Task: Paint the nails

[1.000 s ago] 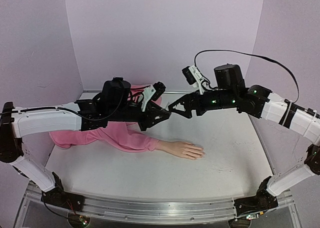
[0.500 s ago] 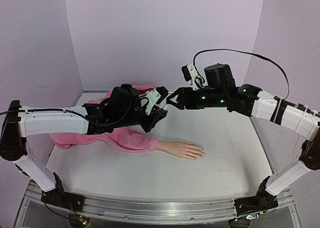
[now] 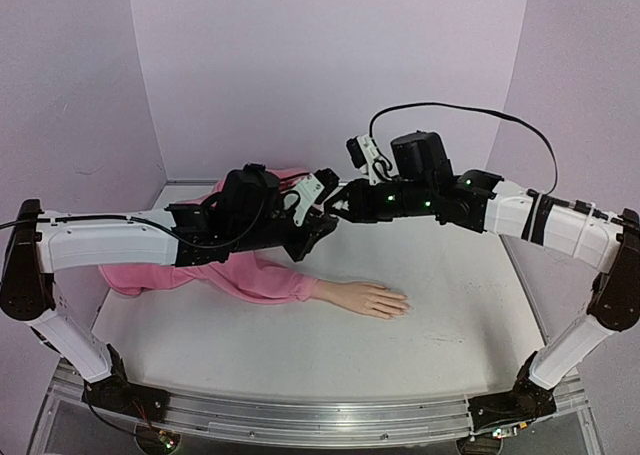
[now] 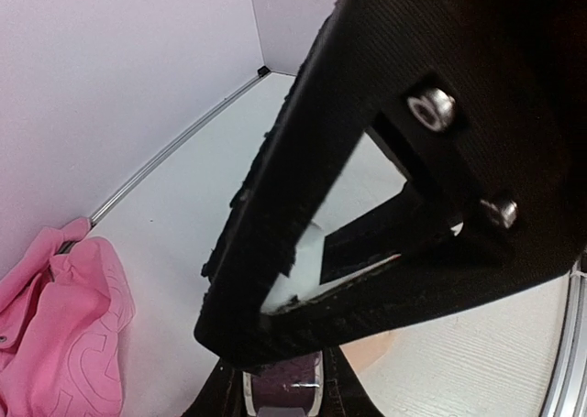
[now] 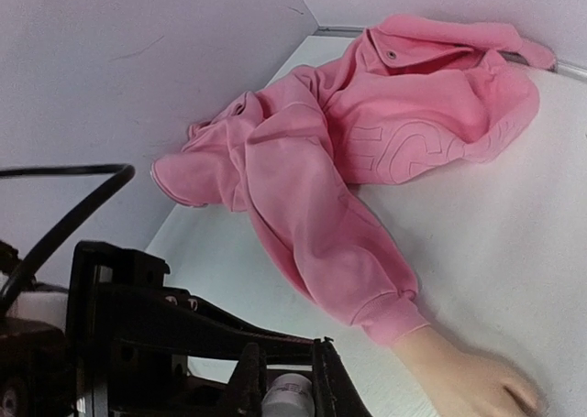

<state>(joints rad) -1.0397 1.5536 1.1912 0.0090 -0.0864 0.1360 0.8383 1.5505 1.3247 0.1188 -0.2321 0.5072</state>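
We take the mannequin hand (image 3: pixel 372 300) as our marker. It lies palm down on the white counter (image 3: pixel 300 365), fingers pointing toward the right arm's side. The nails (image 3: pixel 402 303) sit at the tips of those fingers, at the end of the hand farthest from the pink sleeve (image 3: pixel 262 275). They are too small in the overhead view for us to tell their colour, and the right wrist view shows the hand only at its blurred edge. The sleeve runs from the wrist of the mannequin hand away toward the left arm's side and the back wall, where the rest of the pink garment lies bunched.

Both claws hang in the air beyond the mannequin hand on its wrist side, above the sleeve and well clear of the nails. They meet tip to tip there. The left claw (image 3: pixel 318 221) is closed tight, and its own camera shows a small dark polish bottle (image 4: pixel 286 391) pinched between its fingers. The right claw (image 3: pixel 336 207) is also closed, its fingers pressed in on the white cap (image 5: pixel 287 389) at the top of that bottle. We cannot tell whether the cap is loosened or seated.
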